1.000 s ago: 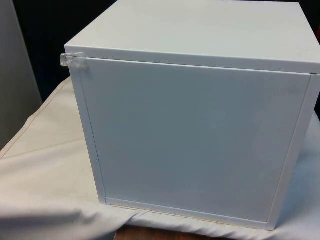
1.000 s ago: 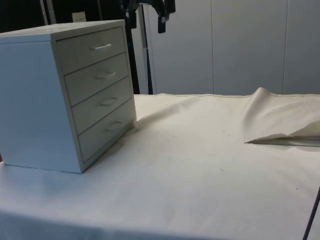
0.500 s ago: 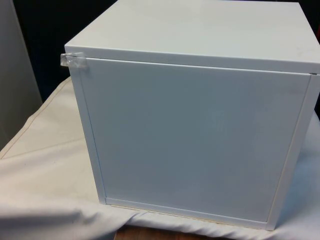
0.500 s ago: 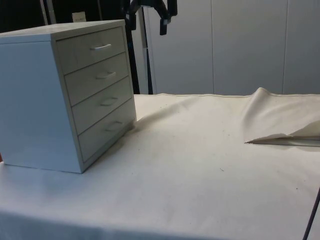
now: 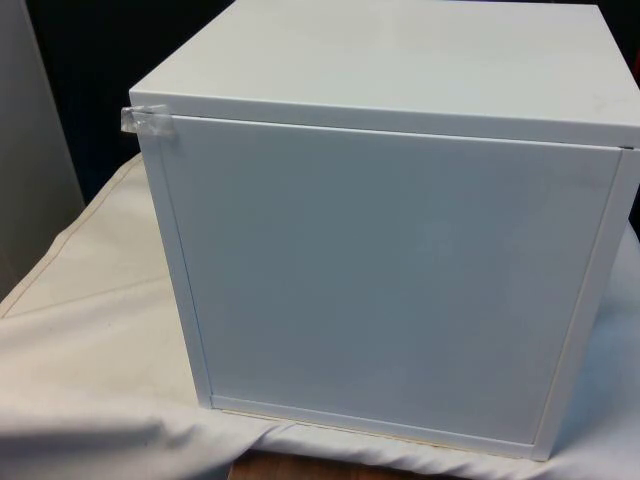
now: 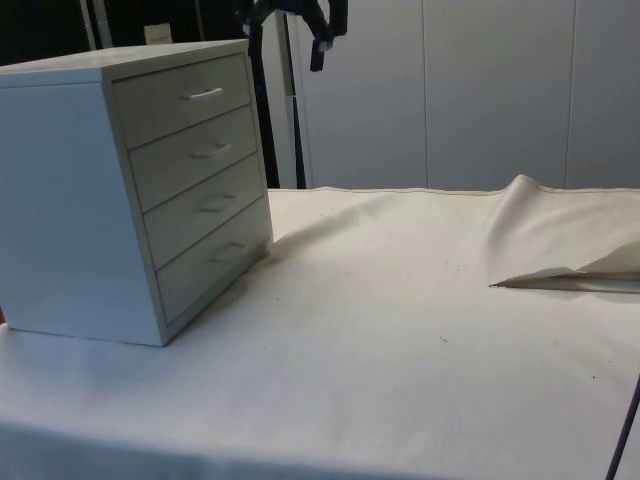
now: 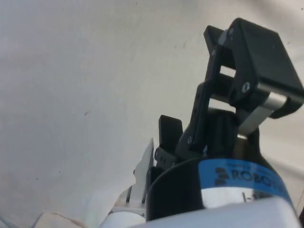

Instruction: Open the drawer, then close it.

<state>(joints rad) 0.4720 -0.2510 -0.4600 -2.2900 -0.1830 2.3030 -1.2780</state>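
A white chest of drawers [image 6: 70, 190] stands on the cloth at the side view's left, all of its drawers shut. The top drawer [image 6: 185, 100] carries a small metal handle [image 6: 202, 94], and the lower ones have similar handles. In the front view the chest [image 5: 400, 280] turns its plain back to the camera. My black gripper [image 6: 287, 40] hangs open high above the table, beyond the chest's top front corner and clear of it. Nothing sits between its fingers [image 7: 247, 61], which hang over white cloth in the wrist view.
A white cloth [image 6: 400, 330] covers the table in front of the drawers. A raised fold of cloth [image 6: 560, 240] lies at the side view's right. A scrap of clear tape [image 5: 150, 120] sticks to the chest's back top corner.
The gripper has shifted only slightly, ending a little closer to the chest at the same height. The drawers have not moved.
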